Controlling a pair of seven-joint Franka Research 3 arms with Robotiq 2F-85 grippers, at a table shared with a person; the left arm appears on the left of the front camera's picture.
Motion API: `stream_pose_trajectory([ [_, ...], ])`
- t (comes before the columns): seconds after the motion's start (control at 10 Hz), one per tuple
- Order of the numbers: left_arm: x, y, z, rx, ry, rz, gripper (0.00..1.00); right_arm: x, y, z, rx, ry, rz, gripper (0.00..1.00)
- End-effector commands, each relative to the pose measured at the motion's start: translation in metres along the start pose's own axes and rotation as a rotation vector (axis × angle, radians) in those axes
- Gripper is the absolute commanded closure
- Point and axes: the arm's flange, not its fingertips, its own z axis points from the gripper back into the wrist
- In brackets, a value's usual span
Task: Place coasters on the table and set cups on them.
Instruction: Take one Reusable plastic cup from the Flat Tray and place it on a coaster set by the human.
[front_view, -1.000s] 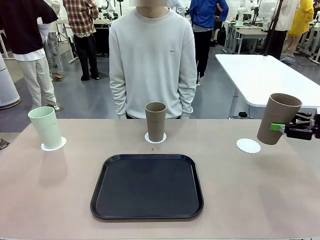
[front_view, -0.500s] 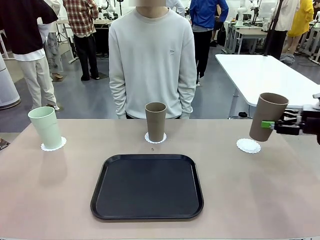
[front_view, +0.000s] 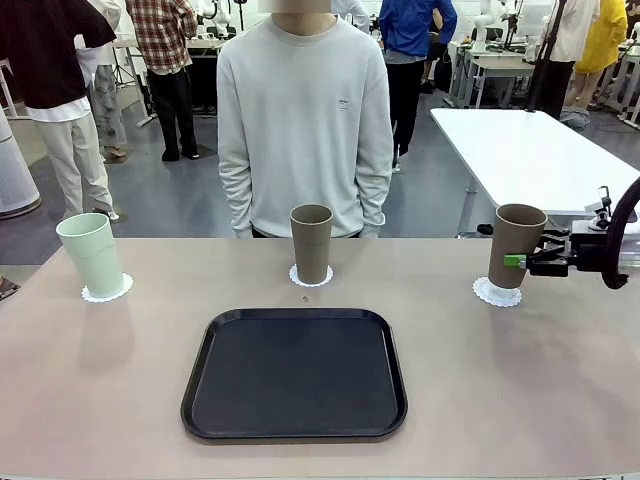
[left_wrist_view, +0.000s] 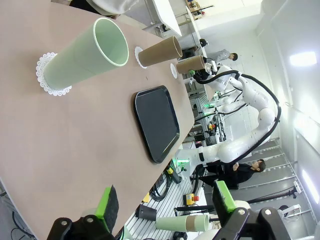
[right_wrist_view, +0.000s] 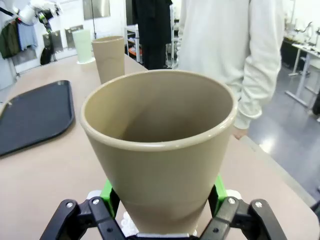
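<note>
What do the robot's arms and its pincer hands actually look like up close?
The arms are glossy white, built of rounded segments, as the right arm shows, with a black cable looping along it. Each ends in a black two-finger gripper: the left gripper and the right gripper have bright green pads on the fingertips and black linkages dotted with small silver bolts.

The front camera sits at the near edge of the table (front_view: 560, 380) and looks down at an angle across the black tray (front_view: 294, 373) at the person (front_view: 305, 120) standing beyond it. The left wrist camera is rolled sideways and views the tray (left_wrist_view: 157, 122) from far off, past the table's end. The right wrist camera sits close behind a brown cup (right_wrist_view: 159, 150), with the tray (right_wrist_view: 30, 115) off to one side. All three views share the tray.
</note>
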Motion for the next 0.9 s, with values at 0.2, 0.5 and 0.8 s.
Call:
stream_pose_trajectory([
  [0.2, -0.0004, -0.0026, 0.0018, -0.008, 0.003, -0.001, 0.0, -0.0069, -0.0032, -0.0009, 0.012, -0.04, 0.012, 0.16],
  [0.5, -0.0004, -0.0026, 0.0018, -0.008, 0.003, -0.001, 0.0, -0.0082, -0.002, -0.0049, 0.068, -0.103, -0.029, 0.16],
  [0.8, -0.0004, -0.0026, 0.0018, -0.008, 0.003, -0.001, 0.0, -0.0136, -0.0024, -0.0075, 0.1, -0.139, -0.06, 0.16],
])
